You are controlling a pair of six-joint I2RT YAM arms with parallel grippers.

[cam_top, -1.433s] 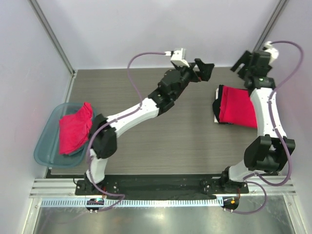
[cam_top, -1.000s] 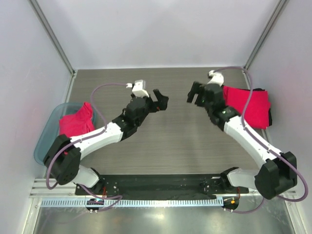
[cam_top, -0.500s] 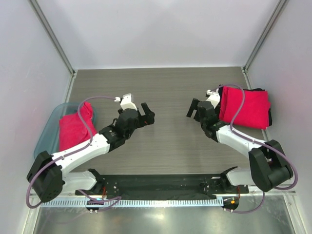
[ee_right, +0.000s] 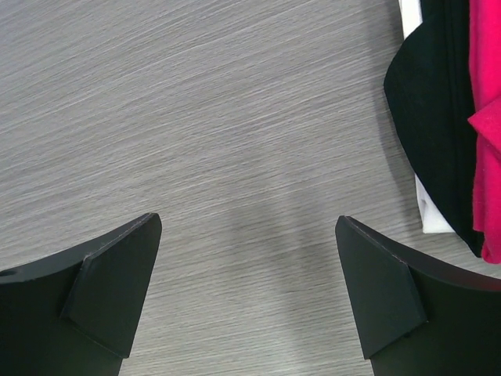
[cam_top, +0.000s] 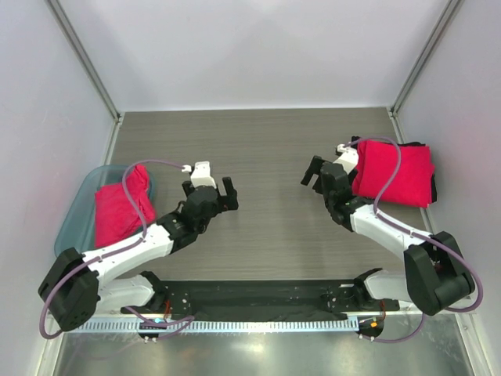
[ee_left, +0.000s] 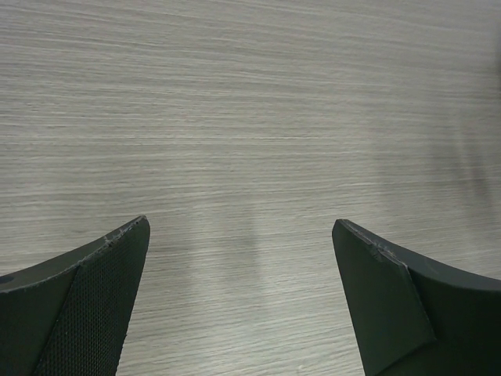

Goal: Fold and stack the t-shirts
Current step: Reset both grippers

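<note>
A folded red t-shirt [cam_top: 395, 172] tops a stack at the table's right edge, over a black garment [cam_top: 433, 184] and a white one. The stack's edge shows in the right wrist view as black [ee_right: 430, 133], red [ee_right: 487, 117] and white [ee_right: 432, 215] layers. A crumpled red t-shirt [cam_top: 117, 210] lies in the teal bin [cam_top: 72, 227] at the left. My left gripper [cam_top: 213, 188] is open and empty over bare table; its fingers [ee_left: 94, 298] frame only wood. My right gripper [cam_top: 315, 174] is open and empty, just left of the stack.
White walls enclose the table on three sides, with metal posts [cam_top: 82, 59] at the back corners. The arm bases sit on a black rail [cam_top: 258, 298] at the near edge. Purple cables [cam_top: 145, 204] loop over both arms.
Both arms have pulled back from the far side toward the near middle and lowered. The right arm has uncovered the red stack. Both grippers stayed open and empty.
</note>
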